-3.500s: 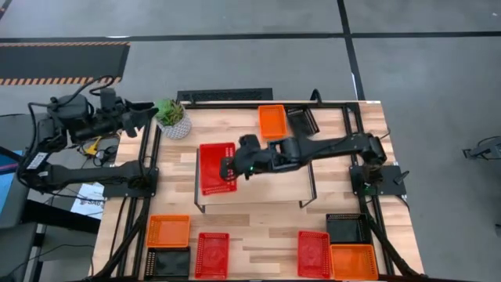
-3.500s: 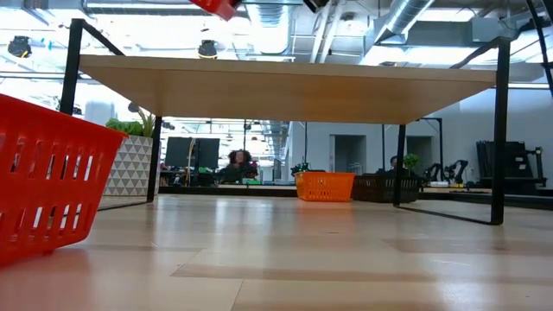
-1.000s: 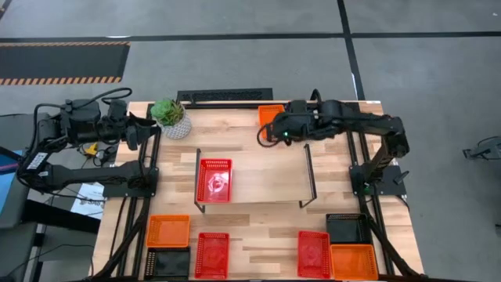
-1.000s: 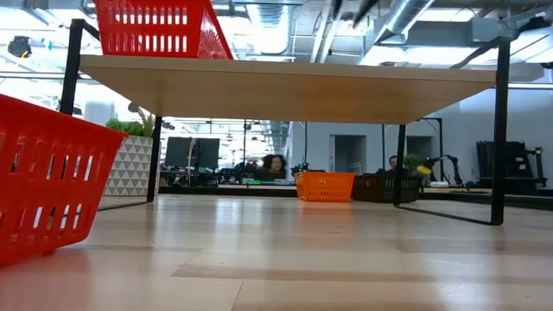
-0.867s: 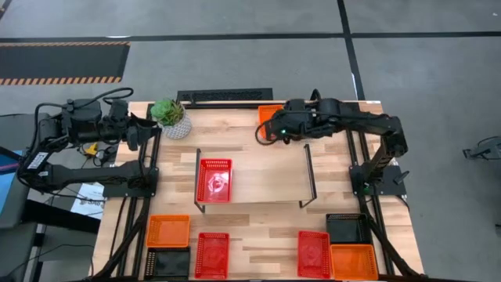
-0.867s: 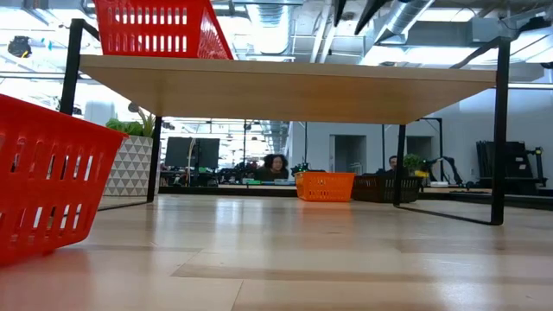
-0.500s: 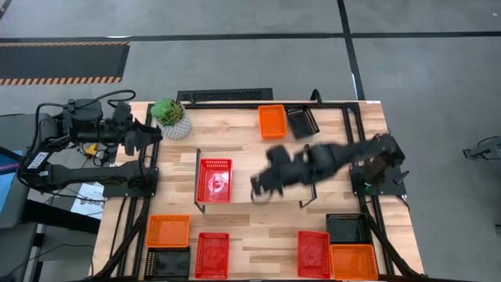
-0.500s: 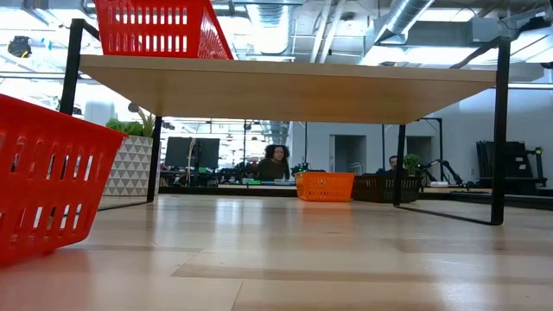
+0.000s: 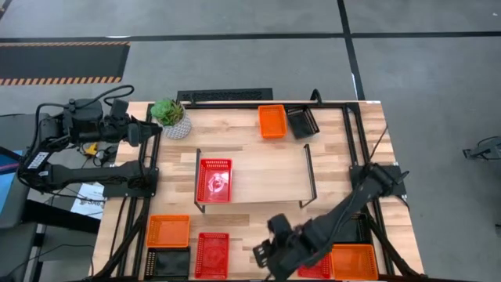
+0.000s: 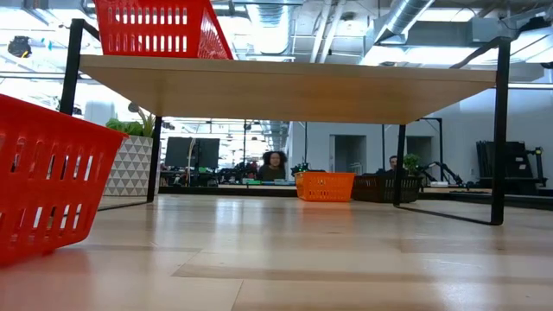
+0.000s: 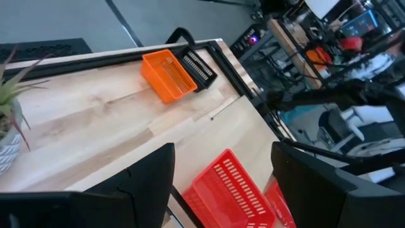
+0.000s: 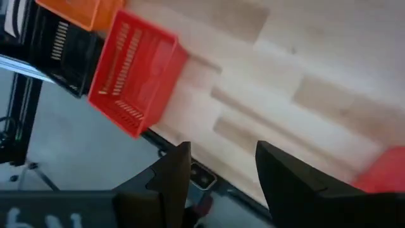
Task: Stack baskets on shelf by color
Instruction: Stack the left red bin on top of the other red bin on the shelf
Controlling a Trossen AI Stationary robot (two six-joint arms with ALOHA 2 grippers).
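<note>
One red basket (image 9: 214,179) stands on the left end of the shelf (image 9: 258,182). On the table's far side sit an orange basket (image 9: 272,121) and a black basket (image 9: 301,121). Near left lie an orange basket (image 9: 168,231), a black one (image 9: 168,262) and a red one (image 9: 212,254). Near right lie a black one (image 9: 348,227), an orange one (image 9: 354,261) and a red one (image 9: 315,269), partly under my right arm. My right gripper (image 9: 262,257) hangs open over the near edge, between the two near red baskets. My left gripper (image 9: 145,129) waits open at the far left.
A white pot with a green plant (image 9: 172,117) stands at the far left corner. Black frame rails (image 9: 149,180) run along both table sides. Bare wood (image 9: 258,227) lies between the shelf and the near baskets. People show in the room beyond (image 10: 275,164).
My right gripper has swung from above the shelf toward the table's near edge, sinking and tipping more steeply down. It has opened, with nothing in it. A red basket has been set down on the shelf's left end.
</note>
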